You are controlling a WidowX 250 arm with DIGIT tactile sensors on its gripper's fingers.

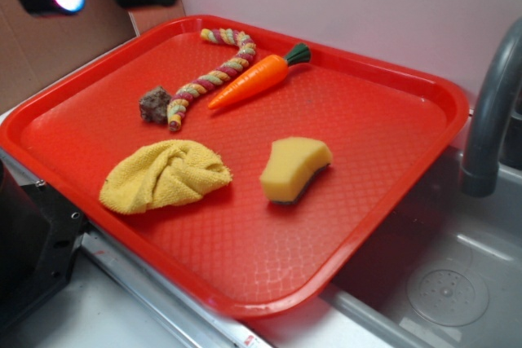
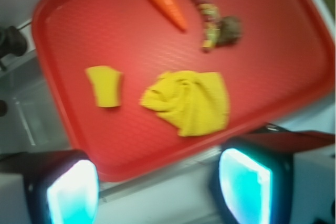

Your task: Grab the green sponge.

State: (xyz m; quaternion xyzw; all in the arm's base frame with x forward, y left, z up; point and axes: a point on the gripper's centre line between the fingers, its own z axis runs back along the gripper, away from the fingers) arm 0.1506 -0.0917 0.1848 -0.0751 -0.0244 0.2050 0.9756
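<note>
On the red tray (image 1: 391, 79) the yellow cloth (image 1: 167, 174) lies nearest, the green sponge (image 1: 294, 169) just right of it and untouched, the carrot (image 1: 253, 81) and rope (image 1: 208, 79) beyond, while the gripper (image 2: 157, 190) hovers spread, holding nothing.

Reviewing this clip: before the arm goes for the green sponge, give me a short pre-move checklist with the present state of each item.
1. Green sponge in plain sight in both views: ok.
2. Sponge lies apart from the yellow cloth, bare red tray between them: ok.
3. Nothing on top of the sponge: ok.
4. Gripper open, fingers wide apart: ok.
5. Gripper over the sponge: not ok; in the wrist view it sits off the tray's near edge, the sponge up and to the left.
6. Carrot, rope toy and brown lump lie at the far side, away from the sponge: ok.
</note>
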